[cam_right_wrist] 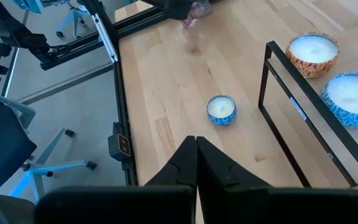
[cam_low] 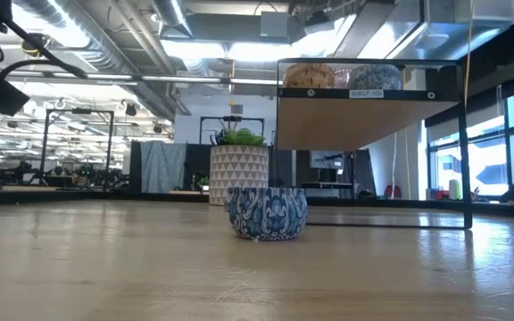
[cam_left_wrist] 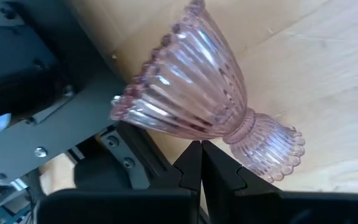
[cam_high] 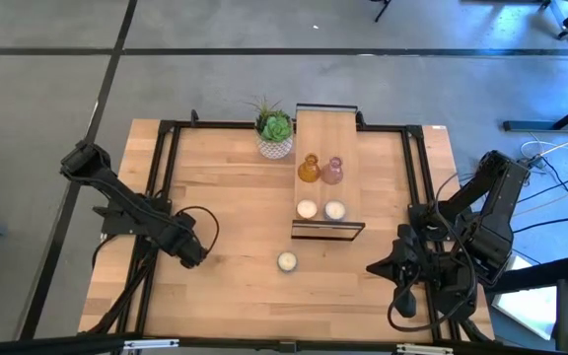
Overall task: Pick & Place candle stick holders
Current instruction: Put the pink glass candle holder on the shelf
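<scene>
A pale pink ribbed glass candle stick holder lies on its side on the wooden table by the black frame rail at the left. Its foot points away from the rail. My left gripper is shut and points down, with its tips right at the holder's waist. In the high view my left gripper hides this holder. An amber holder and a second pink holder stand upright on the raised wooden shelf. My right gripper waits shut above the table's right side. My left gripper comes from above with its shut fingertips just beside the fallen pink holder's waist. I cannot tell whether they touch the glass. The holder rests on the table on its side.
Two candles sit on the shelf's near end. A small blue patterned candle stands on the table in front of the shelf. A green plant in a white pot stands at the far edge. Black frame rails border the table.
</scene>
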